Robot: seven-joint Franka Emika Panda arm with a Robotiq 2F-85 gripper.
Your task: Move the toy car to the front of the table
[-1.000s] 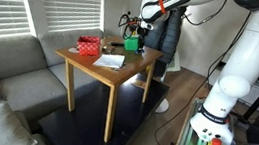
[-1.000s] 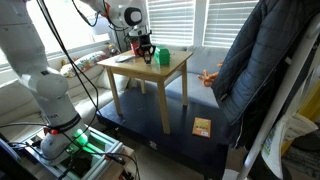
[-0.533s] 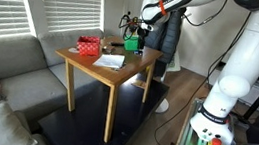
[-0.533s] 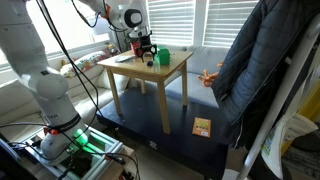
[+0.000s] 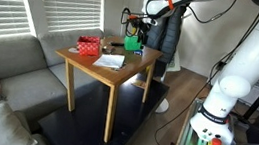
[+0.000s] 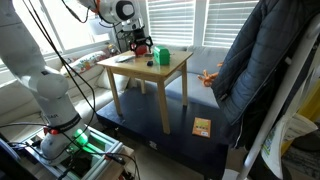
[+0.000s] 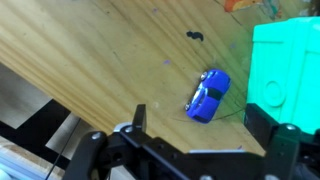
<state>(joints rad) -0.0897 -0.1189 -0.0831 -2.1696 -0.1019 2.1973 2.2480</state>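
The toy car [image 7: 207, 95] is small and blue. It lies free on the light-brown wooden top of the table [image 7: 110, 60], next to a green block [image 7: 290, 60]. My gripper [image 7: 198, 122] hangs above the car with its jaws open and nothing between them. One black finger [image 7: 138, 117] stands to the car's left and the other close to the block. In both exterior views the gripper [image 5: 134, 25] [image 6: 140, 43] hovers over the table [image 5: 110, 70] [image 6: 165, 72], near the green block [image 5: 132, 45] [image 6: 162, 57].
A red object [image 5: 90, 46] and a sheet of paper [image 5: 109, 60] lie on the table. A grey sofa [image 5: 8, 77] stands beside it. A dark jacket [image 6: 255, 70] hangs close by, and a small orange item [image 6: 202, 127] lies on the dark low platform beneath the table.
The jaws have gone from shut on the toy car to open. The car now rests on the table and the gripper has risen off it.
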